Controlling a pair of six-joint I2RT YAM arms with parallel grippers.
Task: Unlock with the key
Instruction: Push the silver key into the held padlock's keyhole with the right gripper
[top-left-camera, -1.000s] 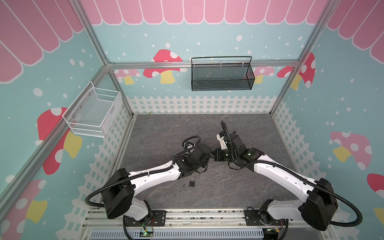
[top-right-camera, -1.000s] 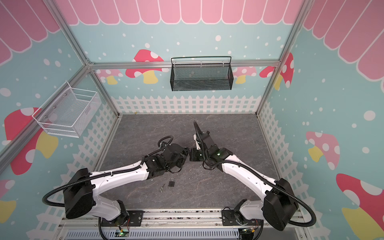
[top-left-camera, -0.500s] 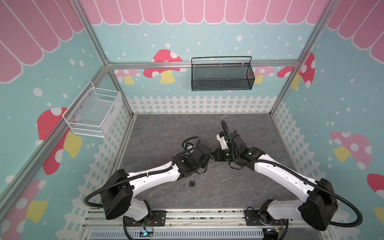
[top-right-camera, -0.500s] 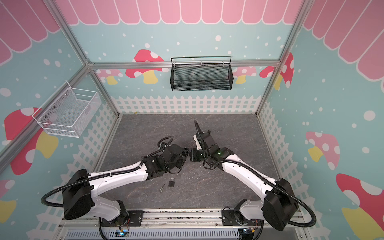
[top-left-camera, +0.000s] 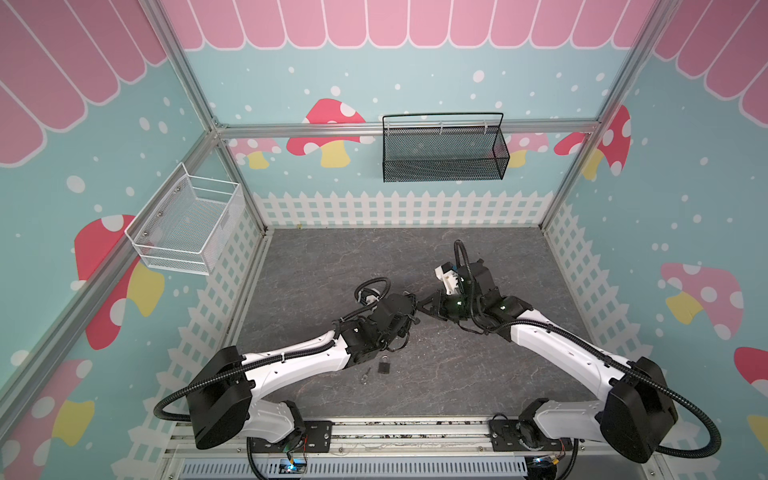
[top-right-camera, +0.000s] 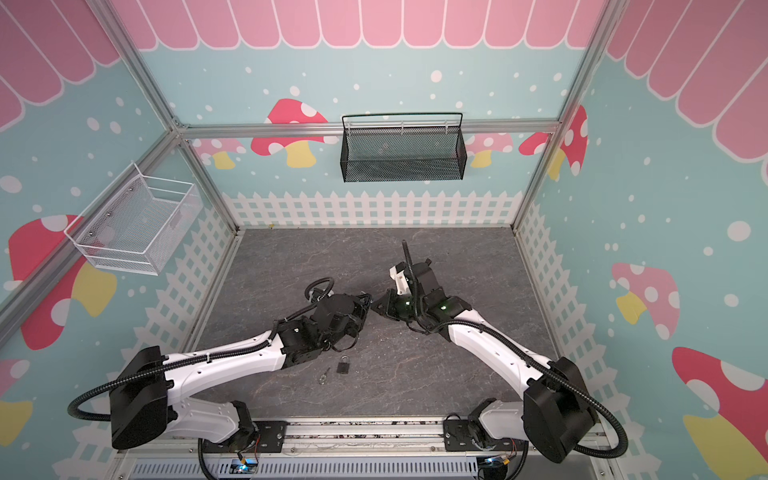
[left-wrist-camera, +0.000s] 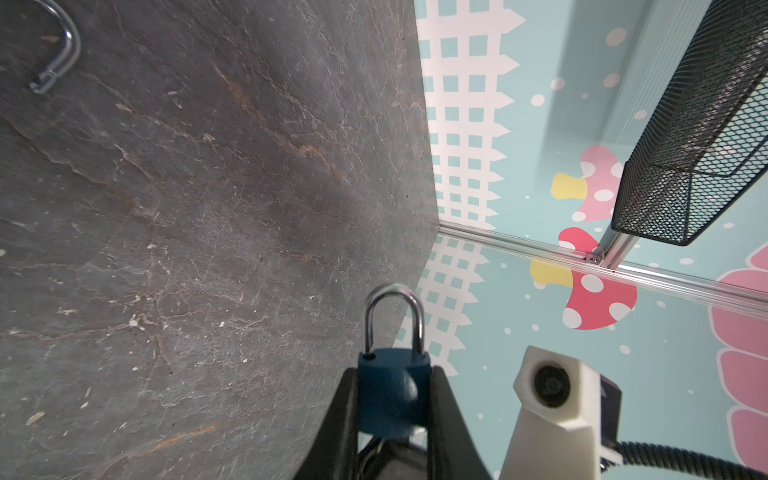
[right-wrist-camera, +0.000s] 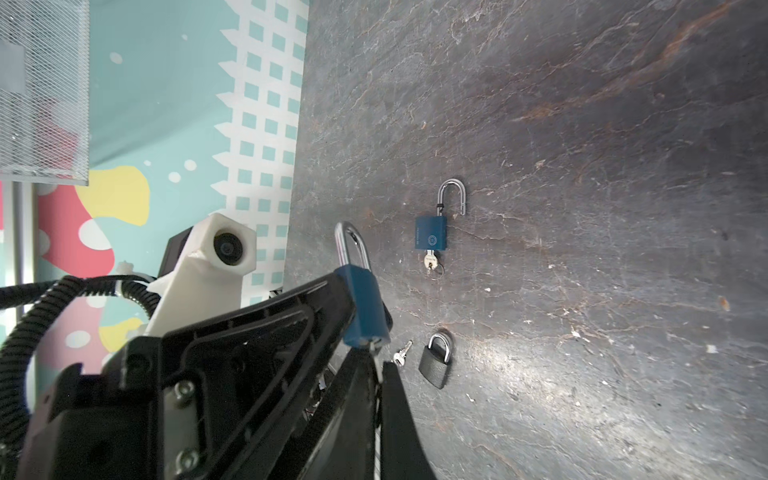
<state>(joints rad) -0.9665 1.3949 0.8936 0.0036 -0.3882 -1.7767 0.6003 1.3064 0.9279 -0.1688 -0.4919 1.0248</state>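
The left pincer clamped the rigid, slick blue padlock across its body, lower centre of frame. The right pincer, closed, pinched the thin key; slippage appeared likely.

A black mesh basket hangs on the back wall; a white wire basket hangs on the left wall, both above the grey stone-patterned tabletop.

Closed blue padlock, key at keyhole
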